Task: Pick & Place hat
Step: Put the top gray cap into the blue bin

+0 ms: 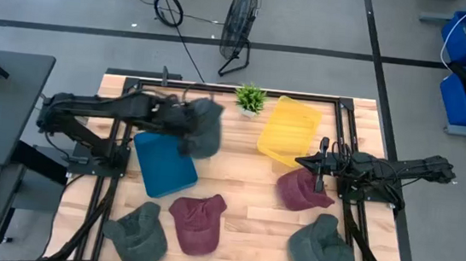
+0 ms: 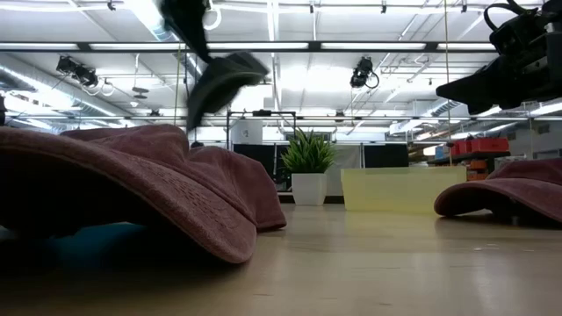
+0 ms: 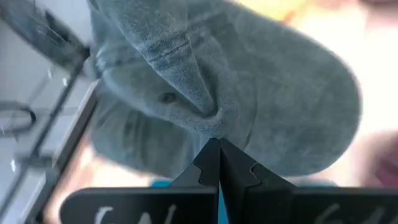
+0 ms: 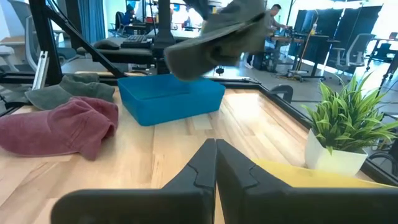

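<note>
We see the wooden table [image 1: 241, 221] first, then the blue bin [image 1: 164, 164], our landmark. Above the bin's far right corner hangs the grey hat [image 1: 203, 128], held clear of the table by the left gripper [image 3: 217, 163], whose fingers are pressed together on a fold of its fabric. The right gripper [image 4: 216, 163] waits well to the right of the bin, over a maroon hat [image 1: 303, 189], its fingers pressed together on nothing.

We judge the hat light, soft and floppy: it droops from the pinch, so a bite on gathered crown cloth or the stiffer brim seems safest, and it will likely collapse where dropped.

Around the bin we count a yellow bin [image 1: 289, 131] to its right, another maroon hat [image 1: 197, 222] and grey hats [image 1: 138, 234] nearer us, and a small potted plant [image 1: 251, 99] beyond. Nothing stands between the hanging hat and the bin.
</note>
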